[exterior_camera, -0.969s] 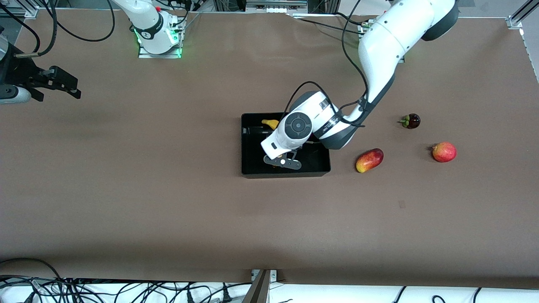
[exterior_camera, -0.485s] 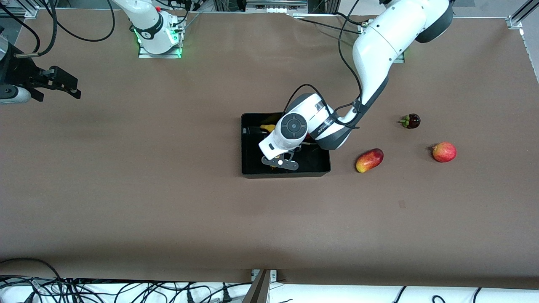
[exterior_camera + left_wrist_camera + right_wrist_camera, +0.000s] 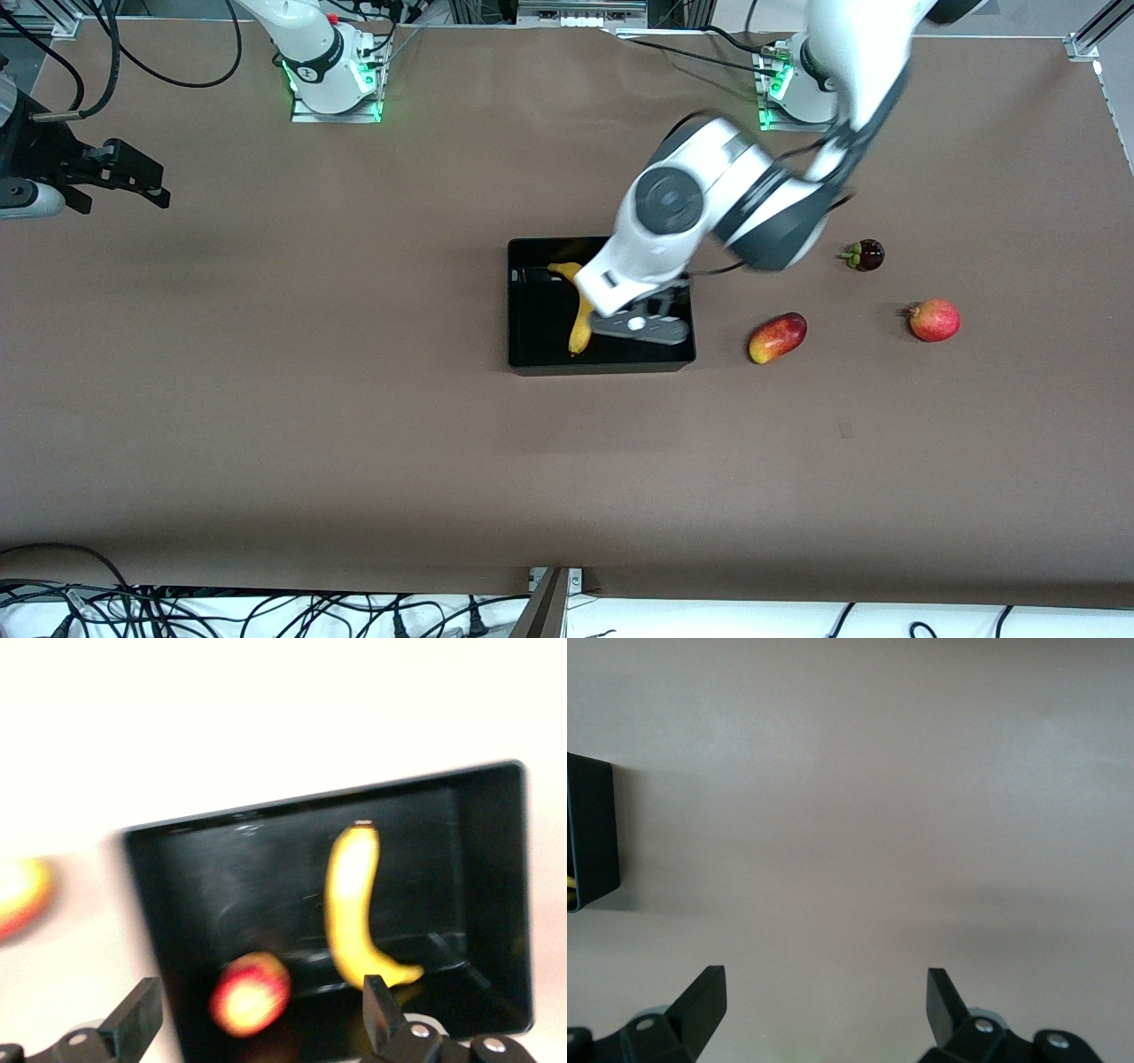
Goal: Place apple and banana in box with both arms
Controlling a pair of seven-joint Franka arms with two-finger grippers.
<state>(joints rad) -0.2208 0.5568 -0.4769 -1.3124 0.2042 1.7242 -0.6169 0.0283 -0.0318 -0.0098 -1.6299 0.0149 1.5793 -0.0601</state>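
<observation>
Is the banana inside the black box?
Yes, inside. The banana lies flat on the floor of the box, beside the apple.

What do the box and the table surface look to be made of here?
The box looks like glossy black plastic: its floor and thin low walls show streaky reflections in the left wrist view. The table seems covered in a matte brown sheet, perhaps paper or felt; it is flat, even, and shows no glare. Neither can be confirmed by look alone.
</observation>
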